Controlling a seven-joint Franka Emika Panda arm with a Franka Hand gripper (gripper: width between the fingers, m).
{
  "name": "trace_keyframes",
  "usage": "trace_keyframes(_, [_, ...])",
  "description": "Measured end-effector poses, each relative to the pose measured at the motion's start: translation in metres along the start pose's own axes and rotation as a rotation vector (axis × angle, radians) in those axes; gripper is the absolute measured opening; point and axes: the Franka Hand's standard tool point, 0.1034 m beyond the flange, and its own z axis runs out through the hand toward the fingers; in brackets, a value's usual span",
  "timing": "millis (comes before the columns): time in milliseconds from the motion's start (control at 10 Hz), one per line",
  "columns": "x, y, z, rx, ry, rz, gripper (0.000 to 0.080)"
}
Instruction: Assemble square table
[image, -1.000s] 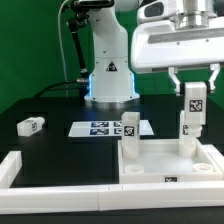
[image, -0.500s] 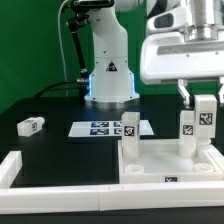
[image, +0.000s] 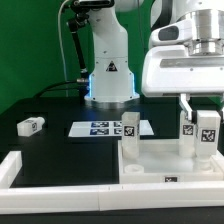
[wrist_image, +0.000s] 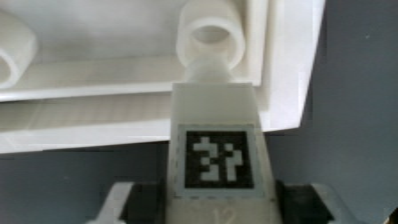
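Note:
The white square tabletop (image: 165, 160) lies at the exterior view's right, rim up. Two tagged white legs stand upright in its far corners, one (image: 130, 126) to the left and one (image: 186, 128) to the right. My gripper (image: 205, 110) is shut on a third leg (image: 207, 135) and holds it upright over the top's right edge. In the wrist view the gripper (wrist_image: 217, 208) holds this leg (wrist_image: 217, 130), whose free end points at a round corner socket (wrist_image: 217, 38) of the top (wrist_image: 107, 110). A fourth leg (image: 31, 125) lies loose on the black table at the left.
The marker board (image: 100, 127) lies flat in front of the robot base (image: 108, 80). White barrier strips run along the front (image: 70, 192) and the left (image: 10, 168). Green backdrop behind.
My gripper has carried the held leg to the exterior view's right and lower, from above the far right upright leg to beside it. Nothing else has moved.

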Motion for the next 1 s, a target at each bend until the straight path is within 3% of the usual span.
trace_keyframes(600, [-0.014, -0.008, 0.004, 0.007, -0.019, 0.001, 0.0290])
trace_keyframes(1000, [-0.019, -0.006, 0.010, -0.001, -0.024, -0.007, 0.0290])
